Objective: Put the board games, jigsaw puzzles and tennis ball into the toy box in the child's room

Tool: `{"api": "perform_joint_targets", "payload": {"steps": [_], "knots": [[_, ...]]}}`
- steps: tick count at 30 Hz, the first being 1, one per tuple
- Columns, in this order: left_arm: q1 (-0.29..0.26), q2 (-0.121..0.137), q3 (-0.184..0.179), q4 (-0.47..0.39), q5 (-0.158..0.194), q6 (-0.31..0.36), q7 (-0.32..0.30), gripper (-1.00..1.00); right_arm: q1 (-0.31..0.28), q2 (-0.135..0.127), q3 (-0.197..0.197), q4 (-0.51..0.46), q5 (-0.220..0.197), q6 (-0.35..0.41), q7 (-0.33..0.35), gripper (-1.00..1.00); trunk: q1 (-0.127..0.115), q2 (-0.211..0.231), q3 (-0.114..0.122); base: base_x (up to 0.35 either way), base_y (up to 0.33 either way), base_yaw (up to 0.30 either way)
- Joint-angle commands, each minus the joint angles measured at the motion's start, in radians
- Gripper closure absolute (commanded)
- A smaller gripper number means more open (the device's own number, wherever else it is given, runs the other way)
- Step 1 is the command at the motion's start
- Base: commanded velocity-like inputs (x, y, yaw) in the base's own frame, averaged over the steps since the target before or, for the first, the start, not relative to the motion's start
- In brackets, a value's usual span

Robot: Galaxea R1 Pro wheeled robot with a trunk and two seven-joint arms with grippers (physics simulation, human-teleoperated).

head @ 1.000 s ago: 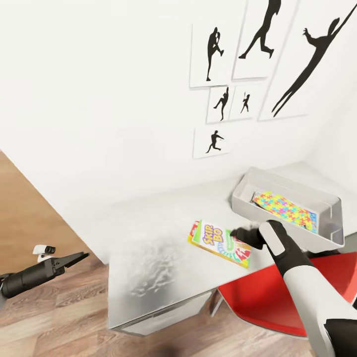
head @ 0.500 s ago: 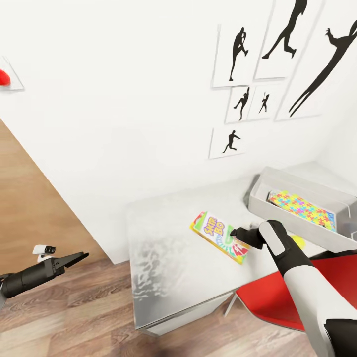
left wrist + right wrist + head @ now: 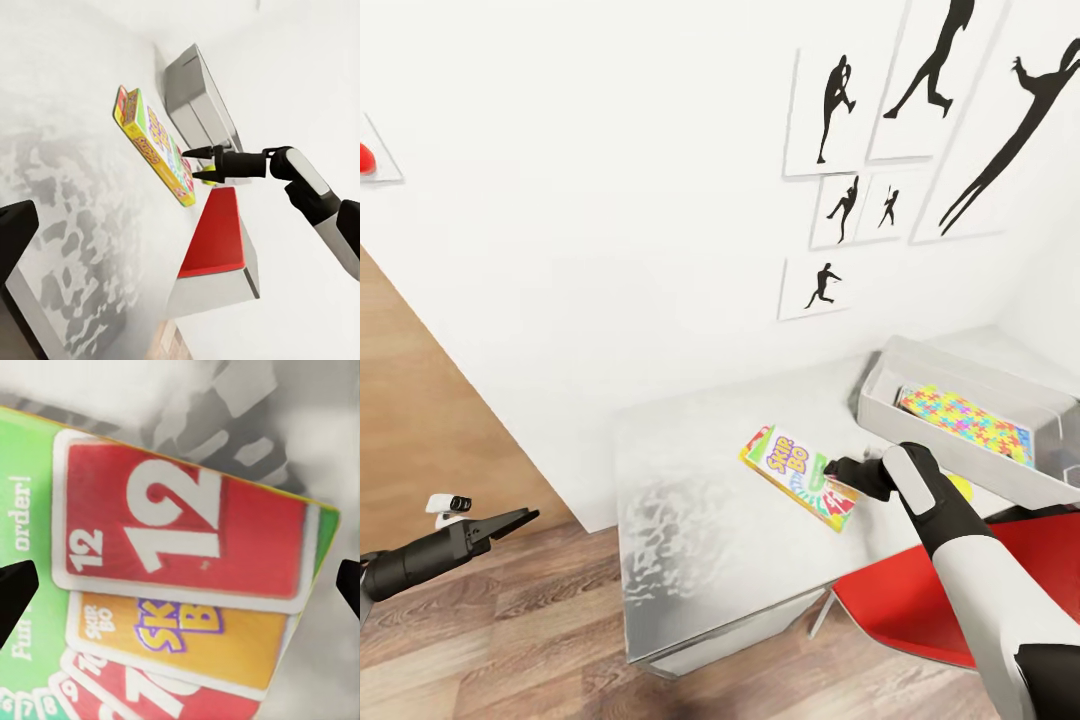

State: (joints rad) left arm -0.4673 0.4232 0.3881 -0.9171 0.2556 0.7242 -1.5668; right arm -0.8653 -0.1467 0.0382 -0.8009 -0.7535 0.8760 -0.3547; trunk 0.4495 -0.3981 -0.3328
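The board game beside the toy box is being approached; the right gripper, spread and empty, must be closed on its edge

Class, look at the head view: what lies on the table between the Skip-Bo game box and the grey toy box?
The right gripper, at the game box's near end, and a small yellow-green ball, mostly behind the right arm; otherwise bare table up to the toy box.

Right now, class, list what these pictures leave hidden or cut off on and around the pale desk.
- Small yellow-green ball: head view, mostly behind the right arm.
- Light-grey plastic tray: head view, far end cut by the picture's edge.
- Bright jigsaw-pattern square: head view, lower edge behind the tray wall.
- Green-bordered Skip-Bo game box: right wrist view, cropped.
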Motion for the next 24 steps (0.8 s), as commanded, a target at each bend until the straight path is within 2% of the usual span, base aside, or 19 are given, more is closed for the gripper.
{"api": "perform_joint_targets", "payload": {"steps": [1, 12, 24], "knots": [[-0.001, 0.000, 0.000, 0.000, -0.001, 0.011, -0.004, -1.00, -0.001, -0.001, 0.003, -0.003, -0.010, 0.002, -0.010, -1.00, 0.001, -0.002, -0.002, -0.001, -0.007, 0.000], [-0.001, 0.000, 0.000, 0.000, -0.001, 0.011, -0.004, -1.00, -0.001, -0.001, 0.004, -0.059, -0.010, 0.010, -0.013, -1.00, 0.001, -0.002, -0.002, 0.000, -0.002, 0.000], [-0.001, 0.000, 0.000, 0.000, -0.001, 0.011, -0.004, -1.00, -0.001, -0.002, 0.004, -0.069, -0.009, 0.010, -0.014, -1.00, 0.001, -0.002, -0.002, 0.000, 0.000, 0.000]]}}
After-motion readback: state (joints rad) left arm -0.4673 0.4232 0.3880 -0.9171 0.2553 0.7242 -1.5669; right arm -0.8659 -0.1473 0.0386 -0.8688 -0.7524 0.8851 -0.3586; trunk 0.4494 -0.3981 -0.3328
